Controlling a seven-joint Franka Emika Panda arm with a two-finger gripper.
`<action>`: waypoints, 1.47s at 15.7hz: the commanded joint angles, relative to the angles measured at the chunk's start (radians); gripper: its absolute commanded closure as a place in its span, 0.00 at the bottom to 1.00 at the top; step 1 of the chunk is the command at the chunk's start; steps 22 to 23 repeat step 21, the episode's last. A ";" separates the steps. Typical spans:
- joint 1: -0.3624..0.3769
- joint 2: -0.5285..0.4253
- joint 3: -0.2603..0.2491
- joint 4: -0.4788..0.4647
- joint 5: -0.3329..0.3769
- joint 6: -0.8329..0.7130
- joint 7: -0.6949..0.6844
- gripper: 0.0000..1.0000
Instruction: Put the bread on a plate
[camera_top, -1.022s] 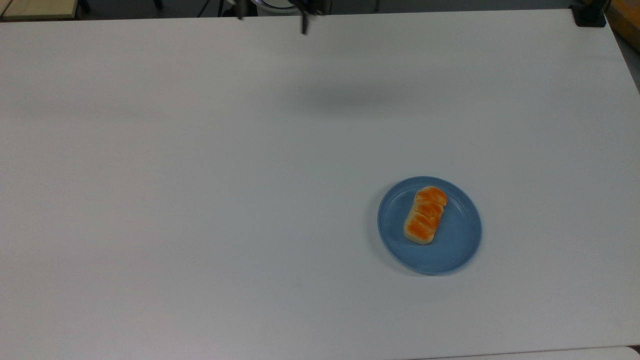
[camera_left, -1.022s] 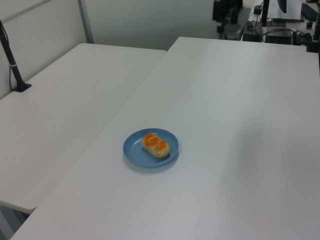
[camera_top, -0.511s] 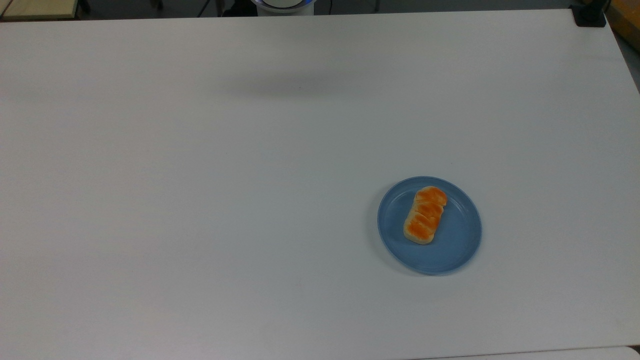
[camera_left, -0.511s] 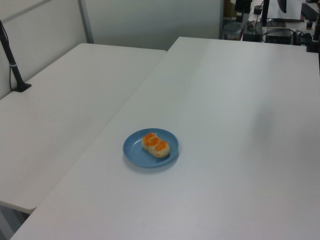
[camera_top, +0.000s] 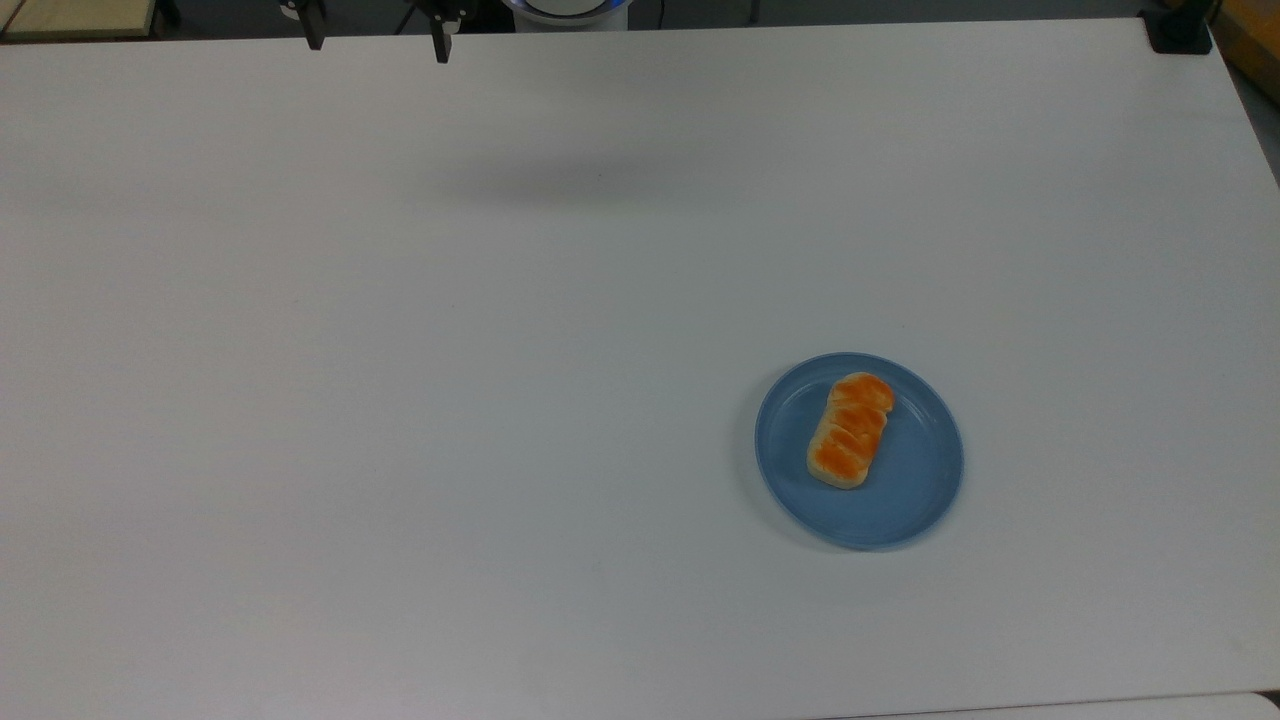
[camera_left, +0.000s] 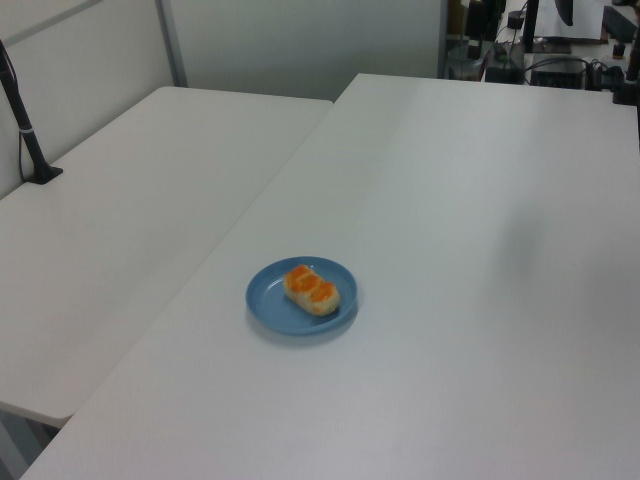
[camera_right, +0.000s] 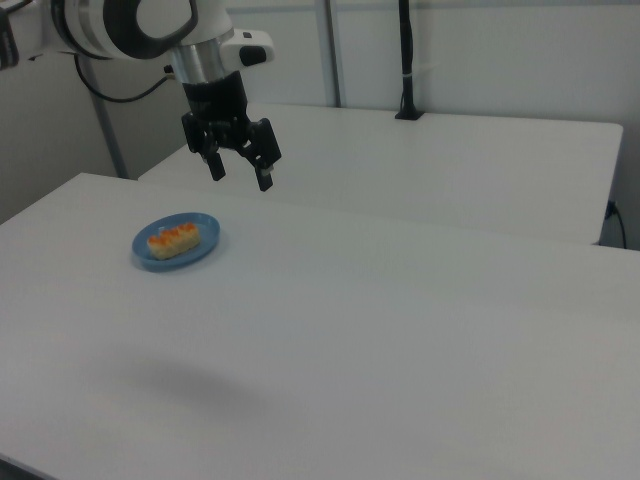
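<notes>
The bread (camera_top: 850, 430), a cream loaf with a glossy orange top, lies on the light-blue plate (camera_top: 925, 500) at the top view's lower right. Both also appear in the left view, bread (camera_left: 311, 287) on plate (camera_left: 263, 298), and in the right view, bread (camera_right: 173, 239) on plate (camera_right: 207, 243). My gripper (camera_right: 240, 172) hangs high above the table, open and holding nothing, well clear of the plate. In the top view the gripper (camera_top: 377, 40) sits at the upper edge, its two dark fingers spread wide.
The white table (camera_top: 400, 400) adjoins a second white table (camera_left: 130, 210) in the left view. A black clamp (camera_top: 1180, 30) sits at the top view's far right corner. A black pole (camera_left: 25, 120) stands on the second table. The robot base (camera_top: 565, 8) is at the back edge.
In the top view the gripper fingers went from the upper middle, out of sight, to the upper left. Its shadow on the table drifted left. Bread and plate have not moved.
</notes>
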 joint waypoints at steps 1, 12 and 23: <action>0.009 -0.040 -0.009 -0.049 0.023 0.033 0.018 0.00; 0.157 -0.039 -0.121 -0.043 0.037 0.039 0.050 0.00; 0.161 -0.036 -0.127 -0.024 0.049 0.039 0.050 0.00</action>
